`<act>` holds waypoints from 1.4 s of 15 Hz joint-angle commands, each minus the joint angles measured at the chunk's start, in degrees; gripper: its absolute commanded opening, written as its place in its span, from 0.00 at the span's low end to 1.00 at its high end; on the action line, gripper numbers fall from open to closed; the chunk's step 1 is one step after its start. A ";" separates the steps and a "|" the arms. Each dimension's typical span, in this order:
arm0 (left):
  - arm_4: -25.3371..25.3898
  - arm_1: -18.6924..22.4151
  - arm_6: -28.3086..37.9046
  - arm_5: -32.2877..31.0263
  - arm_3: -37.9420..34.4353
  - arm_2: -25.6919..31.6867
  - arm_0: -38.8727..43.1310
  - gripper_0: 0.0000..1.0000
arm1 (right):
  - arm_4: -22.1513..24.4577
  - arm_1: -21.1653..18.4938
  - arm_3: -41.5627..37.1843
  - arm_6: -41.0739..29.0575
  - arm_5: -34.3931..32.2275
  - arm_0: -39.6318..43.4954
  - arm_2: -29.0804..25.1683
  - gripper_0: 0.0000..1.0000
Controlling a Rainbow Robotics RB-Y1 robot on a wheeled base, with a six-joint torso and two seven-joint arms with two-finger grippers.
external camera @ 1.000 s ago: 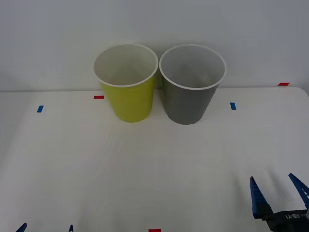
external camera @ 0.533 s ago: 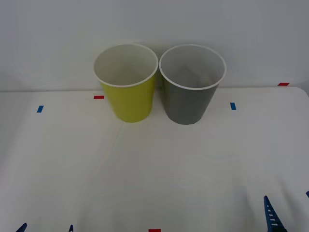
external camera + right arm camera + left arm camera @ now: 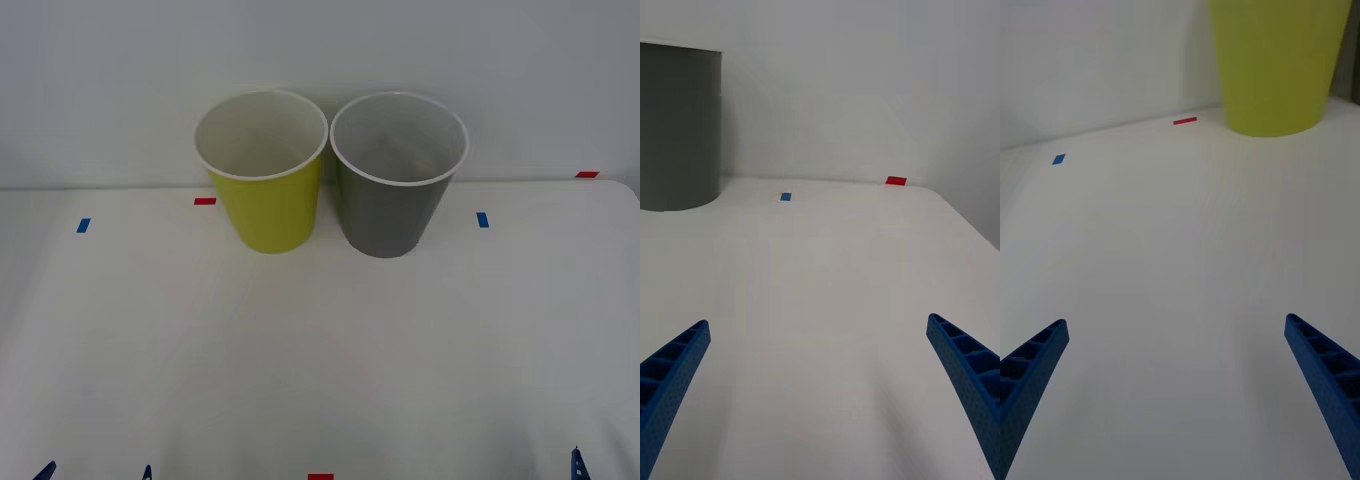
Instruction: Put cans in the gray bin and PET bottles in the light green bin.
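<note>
The 2 bins stood side by side at the far edge of the white table [image 3: 320, 340], close to the wall. The light green bin [image 3: 266, 190] was on the robot's left and the gray bin [image 3: 392, 190] on its right, their white rims almost touching. Both stood upright. From the front view the inside of each bin looked bare, but the bottoms were not fully visible, so I cannot say for sure that nothing lay inside. No can and no bottle lay on the visible part of the table.

The left gripper [image 3: 1180, 390] was low at the near edge, released, its 2 blue fingers [image 3: 1034, 367] spread wide with nothing between them. It faced the light green bin, well apart from it. The right gripper [image 3: 820, 390] was also at the near edge, on the right side, also released and holding nothing, with the gray bin far ahead of it. A red tape mark [image 3: 896, 180] and a blue tape mark [image 3: 785, 196] lay on the table beyond it.

In my judgement, no sorting step was in hand: the left arm was still, and the right arm was still moving but held nothing. The next move would need a can or a bottle placed within reach, and then a grasp by the nearer gripper.
</note>
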 commanded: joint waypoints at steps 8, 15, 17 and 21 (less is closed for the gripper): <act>0.00 0.00 0.00 0.00 0.00 0.00 0.00 1.00 | -0.35 0.34 0.03 -0.89 -0.38 1.59 0.91 1.00; 0.00 0.00 0.00 0.00 0.00 0.00 0.00 1.00 | -0.35 0.34 0.03 -0.89 -0.38 1.59 0.91 1.00; 0.00 0.00 0.00 0.00 0.00 0.00 0.00 1.00 | -0.35 0.34 0.03 -0.89 -0.38 1.59 0.91 1.00; 0.00 0.00 0.00 0.00 0.00 0.00 0.00 1.00 | -0.35 0.34 0.03 -0.89 -0.38 1.59 0.91 1.00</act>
